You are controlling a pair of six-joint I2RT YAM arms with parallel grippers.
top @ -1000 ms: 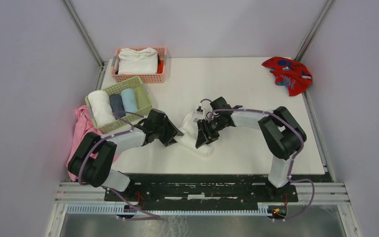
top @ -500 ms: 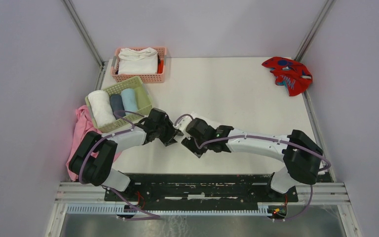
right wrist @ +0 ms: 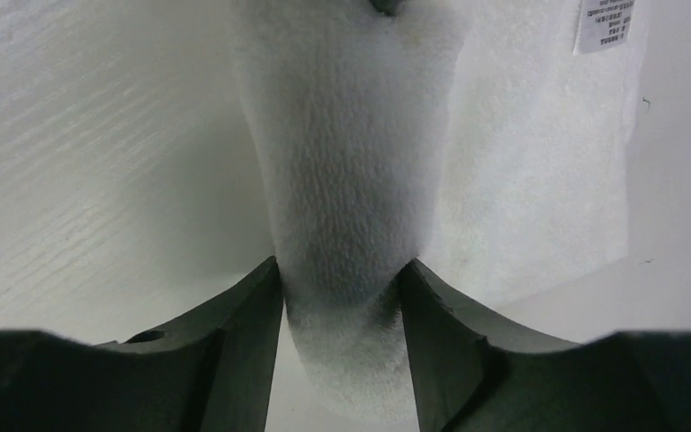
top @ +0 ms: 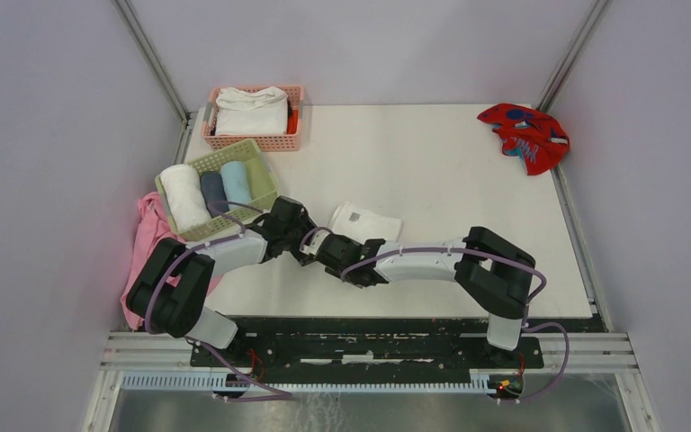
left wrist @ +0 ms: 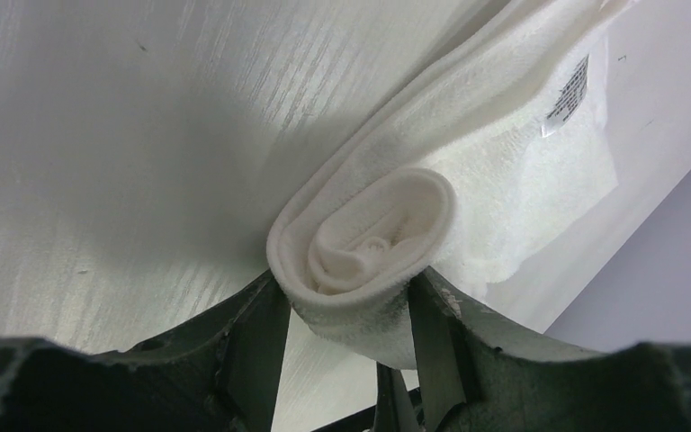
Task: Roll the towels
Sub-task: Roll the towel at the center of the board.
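Observation:
The white towel [top: 366,221] lies mid-table, partly rolled, with its flat tail and label toward the far right. My left gripper [top: 311,241] is shut on one end of the roll [left wrist: 364,243], jaws pressing both sides of the spiral. My right gripper [top: 331,252] is shut on the roll [right wrist: 346,198], seen from its side, right beside the left gripper. The red towel with teal marks [top: 524,135] lies crumpled at the far right corner. A light blue towel [top: 236,183] sits rolled in the green basket [top: 264,183].
The green basket also holds a white roll [top: 183,196] and a dark grey-blue roll [top: 213,190]. A pink basket [top: 294,116] at the back holds a folded white cloth. The plain pink cloth [top: 148,232] hangs off the table's left edge.
My right gripper has turned almost on the spot at the towel's near-left end, close to the left gripper. The towel's flat tail now shows uncovered. The left arm has barely moved.

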